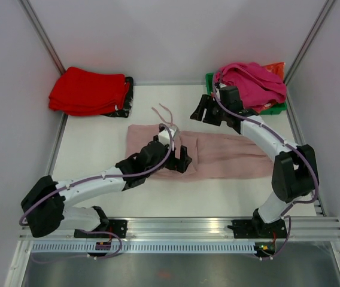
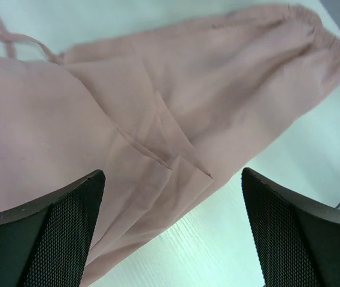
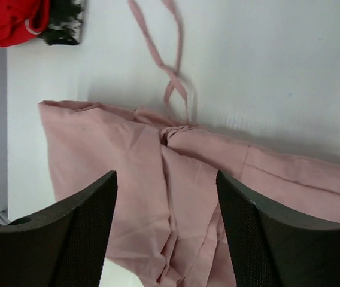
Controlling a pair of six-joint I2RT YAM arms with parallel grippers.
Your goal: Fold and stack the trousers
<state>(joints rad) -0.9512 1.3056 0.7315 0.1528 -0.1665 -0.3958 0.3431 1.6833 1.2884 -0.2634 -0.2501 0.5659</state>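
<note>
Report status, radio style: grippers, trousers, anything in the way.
Left gripper open, over trousers. Right gripper open, above their far edge. Trousers flat on table, cords trailing. Red stack, magenta garment clear.

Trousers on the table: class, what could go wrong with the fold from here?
The cords trail loose from the trousers and could snag or stick out of the fold. The fabric is creased and layered beneath the open left fingers, so a pinch may catch only the top layer and fold the wrinkles in.
</note>
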